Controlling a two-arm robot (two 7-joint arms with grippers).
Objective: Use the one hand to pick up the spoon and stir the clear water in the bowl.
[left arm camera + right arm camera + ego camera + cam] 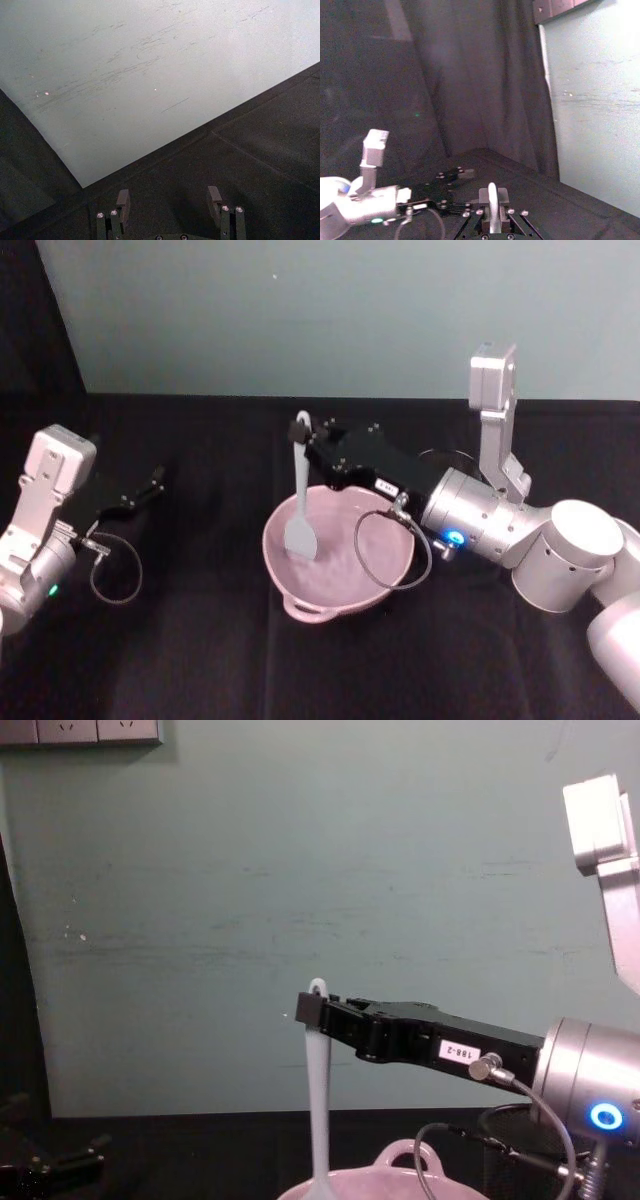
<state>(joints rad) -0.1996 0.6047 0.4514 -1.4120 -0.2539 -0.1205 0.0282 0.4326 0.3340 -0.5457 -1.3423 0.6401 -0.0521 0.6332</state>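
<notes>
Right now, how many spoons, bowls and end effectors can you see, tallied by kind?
white spoon: 1
pink bowl: 1
end effectors: 2 (right end effector shut on the white spoon over the pink bowl; left end effector open, parked at the left)
Total: 4

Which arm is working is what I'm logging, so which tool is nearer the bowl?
Right. The right tool holds the spoon upright above the far rim of the bowl, spoon head inside. The left tool sits open, well off to its left.

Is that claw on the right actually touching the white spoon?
Touching: in the chest view the right claw grips the spoon near its handle's top.
</notes>
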